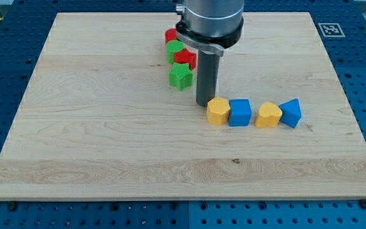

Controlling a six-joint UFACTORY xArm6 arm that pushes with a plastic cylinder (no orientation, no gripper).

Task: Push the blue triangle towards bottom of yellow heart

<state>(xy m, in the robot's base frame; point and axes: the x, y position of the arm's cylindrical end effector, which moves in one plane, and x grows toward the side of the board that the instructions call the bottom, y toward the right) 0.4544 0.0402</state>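
The blue triangle [291, 112] is seen touching the yellow heart's [269, 115] right side on the counter [107, 140]. The tool, a jawless rod tip [204, 104], rests just beside the yellow hexagon [218, 111], well apart from the triangle, so repositioning is judged necessary.

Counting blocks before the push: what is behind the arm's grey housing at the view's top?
Partly covered by the housing: a red block, a green block and another red block. Anything further behind is hidden.

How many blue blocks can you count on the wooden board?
2: a blue cube between the two yellow blocks, and a blue triangle at the row's right end, touching the yellow heart. The arm could hide others.
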